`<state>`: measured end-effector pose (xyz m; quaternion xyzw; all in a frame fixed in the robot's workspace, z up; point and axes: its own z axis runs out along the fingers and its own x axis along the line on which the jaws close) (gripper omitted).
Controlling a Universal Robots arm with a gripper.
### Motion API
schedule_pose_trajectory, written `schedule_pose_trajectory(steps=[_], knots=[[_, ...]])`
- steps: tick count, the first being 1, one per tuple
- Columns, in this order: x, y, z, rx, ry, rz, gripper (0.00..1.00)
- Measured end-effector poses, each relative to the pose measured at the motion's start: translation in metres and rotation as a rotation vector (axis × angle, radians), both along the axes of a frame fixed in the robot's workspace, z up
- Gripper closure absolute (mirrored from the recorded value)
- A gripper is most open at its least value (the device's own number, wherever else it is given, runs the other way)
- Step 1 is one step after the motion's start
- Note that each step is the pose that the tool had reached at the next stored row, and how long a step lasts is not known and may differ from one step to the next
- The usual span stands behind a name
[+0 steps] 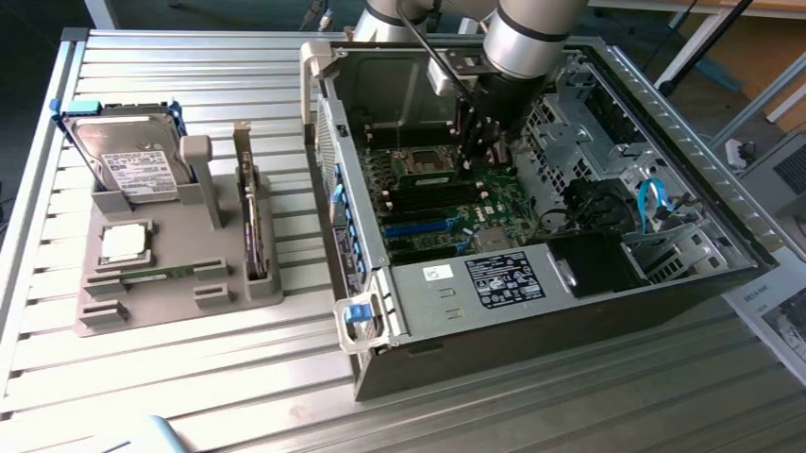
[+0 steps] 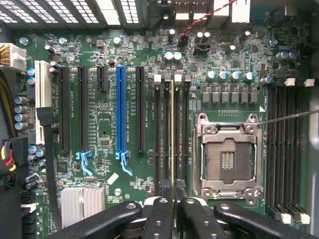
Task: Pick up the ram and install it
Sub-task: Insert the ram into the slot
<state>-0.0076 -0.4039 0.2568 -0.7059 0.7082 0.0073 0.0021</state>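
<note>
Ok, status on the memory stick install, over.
Gripper shut on memory stick. Stick edge-on along the black slots, beside empty processor socket. Nothing blocking the slots.

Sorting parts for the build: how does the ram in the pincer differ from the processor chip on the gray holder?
The ram is a long thin stick; the processor chip is a silver square. The ram stands on edge, clamped in the pincer over the memory slots; the processor chip lies flat on the gray holder.
</note>
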Motion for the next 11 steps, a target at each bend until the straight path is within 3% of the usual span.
schedule_pose_trajectory(steps=[4,11], knots=[[0.0000,-0.0032,0.0000,0.0000,0.0000,0.000,0.88],[0.0000,-0.0033,0.0000,-0.0001,0.0000,0.000,0.88]])
